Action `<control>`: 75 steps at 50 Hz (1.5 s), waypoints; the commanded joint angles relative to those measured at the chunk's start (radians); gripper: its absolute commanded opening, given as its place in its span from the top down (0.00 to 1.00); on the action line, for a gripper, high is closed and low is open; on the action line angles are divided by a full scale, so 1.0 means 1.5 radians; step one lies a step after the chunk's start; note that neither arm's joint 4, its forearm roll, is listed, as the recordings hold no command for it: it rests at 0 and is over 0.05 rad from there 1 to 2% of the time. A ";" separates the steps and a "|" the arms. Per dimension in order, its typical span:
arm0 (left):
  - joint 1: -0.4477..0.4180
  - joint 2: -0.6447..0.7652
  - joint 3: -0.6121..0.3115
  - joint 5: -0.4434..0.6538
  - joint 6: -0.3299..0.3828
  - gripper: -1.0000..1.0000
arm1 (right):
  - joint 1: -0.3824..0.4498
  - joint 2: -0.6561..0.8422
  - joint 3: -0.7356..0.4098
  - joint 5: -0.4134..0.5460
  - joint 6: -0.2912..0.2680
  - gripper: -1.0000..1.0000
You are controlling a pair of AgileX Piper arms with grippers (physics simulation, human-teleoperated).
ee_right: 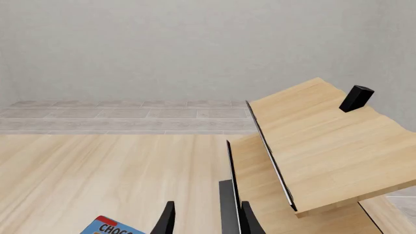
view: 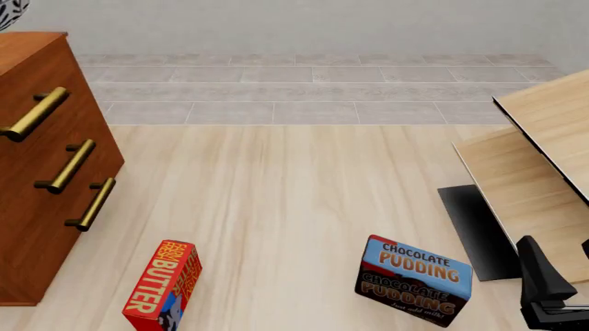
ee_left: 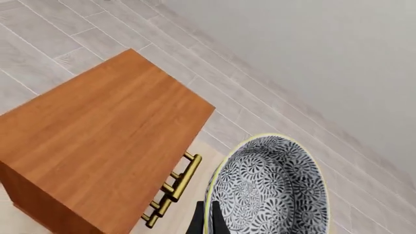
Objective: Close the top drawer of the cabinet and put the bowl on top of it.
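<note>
The left gripper (ee_left: 208,222) is clamped on the rim of the bowl (ee_left: 270,187), holding it in the air beside the cabinet (ee_left: 97,141) (above its top). The top drawer (view: 32,103) sits flush with the two below. The right gripper (ee_right: 204,219) hangs with its fingers apart near the chocolate pudding box (view: 414,279) on the counter (view: 294,200).

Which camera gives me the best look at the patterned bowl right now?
The left wrist view: the bowl fills its lower part, patterned inside and yellowish rim clear, gripped by the left tool beside the cabinet. The front view catches only a sliver at its top-left corner. The right wrist view shows none of it.
</note>
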 commanded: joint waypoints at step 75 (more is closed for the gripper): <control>0.174 0.079 0.117 -0.171 -0.038 1.00 | 0.000 0.000 0.001 -0.001 0.000 0.00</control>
